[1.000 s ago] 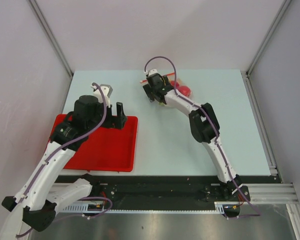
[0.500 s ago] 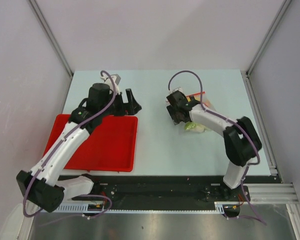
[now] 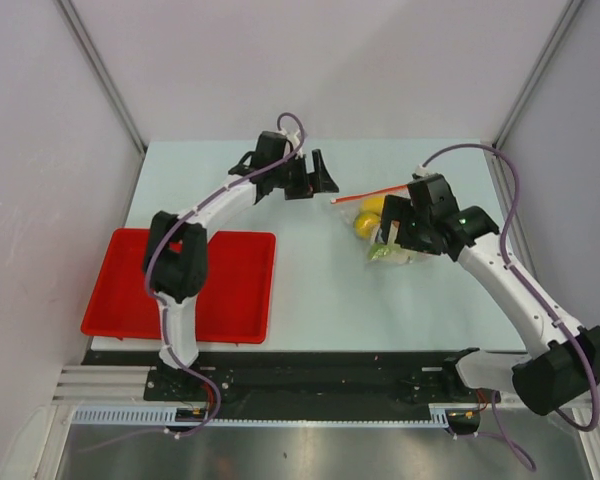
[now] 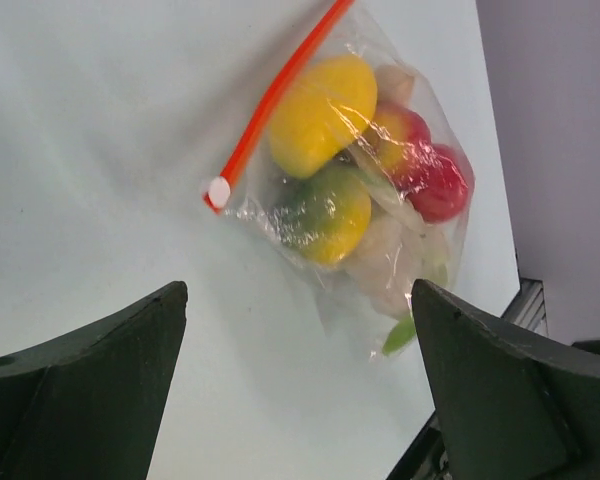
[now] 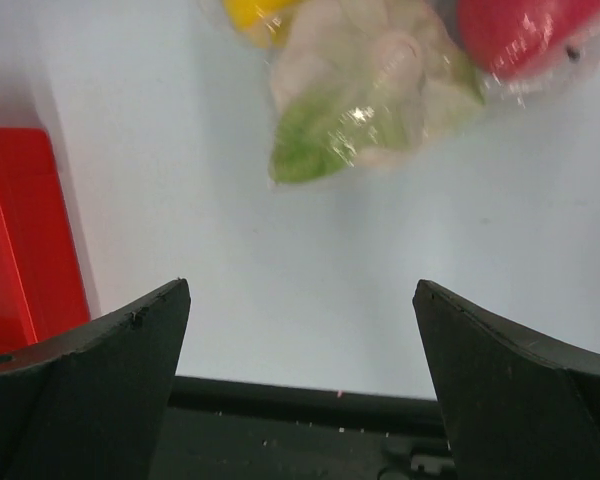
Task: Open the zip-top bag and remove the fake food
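I see the zip-top bag (image 4: 352, 215) lying on the smooth pale worktop (image 3: 320, 295), toward its far right part. The clear film is crinkly and shiny, with a thin red zip strip (image 4: 278, 92). Inside is the fake food (image 4: 325, 215): a glossy yellow oval (image 4: 323, 102), red balls (image 4: 440, 185), a whitish lumpy piece (image 5: 380, 60). The left gripper (image 4: 298, 290) and the right gripper (image 5: 300, 290) are both spread wide, grasping nothing.

Bare table (image 3: 310, 270) lies open left of the zip-top bag (image 4: 350, 170) — the right gripper (image 5: 300, 288) hangs high over its right side.
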You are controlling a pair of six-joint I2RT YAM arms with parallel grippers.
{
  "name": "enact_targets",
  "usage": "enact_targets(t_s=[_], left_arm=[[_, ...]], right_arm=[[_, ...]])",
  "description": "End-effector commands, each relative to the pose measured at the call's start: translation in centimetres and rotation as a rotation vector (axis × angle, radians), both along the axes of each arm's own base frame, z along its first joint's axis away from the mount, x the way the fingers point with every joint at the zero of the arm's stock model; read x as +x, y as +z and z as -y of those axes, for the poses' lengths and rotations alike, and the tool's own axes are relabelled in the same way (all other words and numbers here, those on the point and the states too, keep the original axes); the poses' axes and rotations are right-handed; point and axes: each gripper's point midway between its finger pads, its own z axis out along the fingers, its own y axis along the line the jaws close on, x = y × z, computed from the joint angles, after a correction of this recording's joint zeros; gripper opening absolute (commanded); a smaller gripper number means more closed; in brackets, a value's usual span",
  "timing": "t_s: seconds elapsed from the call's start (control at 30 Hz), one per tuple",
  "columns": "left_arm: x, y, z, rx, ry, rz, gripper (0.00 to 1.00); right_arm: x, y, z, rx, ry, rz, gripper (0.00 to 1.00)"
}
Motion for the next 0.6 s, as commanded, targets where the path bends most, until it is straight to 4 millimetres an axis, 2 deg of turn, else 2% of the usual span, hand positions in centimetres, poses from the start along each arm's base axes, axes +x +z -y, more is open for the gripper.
enact_targets(t_s=[0.0, 0.03, 0.07, 0.1, 0.17, 0.2, 0.3, 0.33, 0.4, 0.47, 0.57], left_arm=[[3.6, 3.0, 3.8, -0.083, 0.011, 0.078, 0.96], [4.1, 2.2, 4.0, -0.076, 0.026, 0.067, 0.96], [4.6, 2.3, 4.8, -0.089, 0.028, 0.086, 0.96], [5.1, 0.6, 5.2, -0.095, 0.044, 0.056, 0.96], [5.9, 0.1, 6.0, -0.133, 0.047, 0.054, 0.96], [6.3, -1.7, 6.2, -0.13, 0.058, 0.021, 0.96], [7.1, -2.7, 6.9, -0.127, 0.064, 0.004, 0.95], [7.4, -3.6, 7.1, -0.124, 0.066, -0.011, 0.94], [7.5, -4.1, 7.3, -0.129, 0.064, -0.025, 0.93], [7.4, -5.5, 7.2, -0.102, 0.078, -0.049, 0.91], [6.9, -6.9, 7.3, -0.104, 0.066, -0.082, 0.85]], right_arm=[[-2.7, 0.6, 1.4, 0.131, -0.074, -0.078, 1.0], [-2.9, 1.1, 2.0, 0.144, -0.089, -0.065, 1.0], [-2.9, 1.2, 2.9, 0.149, -0.12, -0.064, 1.0], [-3.2, 1.2, 3.2, 0.151, -0.126, -0.074, 1.0], [-3.8, 1.5, 4.0, 0.153, -0.147, -0.068, 1.0], [-4.0, 1.6, 4.1, 0.151, -0.149, -0.065, 1.0], [-4.7, 1.8, 4.5, 0.147, -0.159, -0.057, 1.0], [-4.8, 1.9, 4.6, 0.148, -0.163, -0.054, 1.0], [-5.1, 1.9, 4.9, 0.145, -0.172, -0.047, 1.0], [-5.4, 2.1, 5.0, 0.143, -0.177, -0.04, 1.0], [-5.7, 2.1, 5.2, 0.141, -0.181, -0.039, 1.0]])
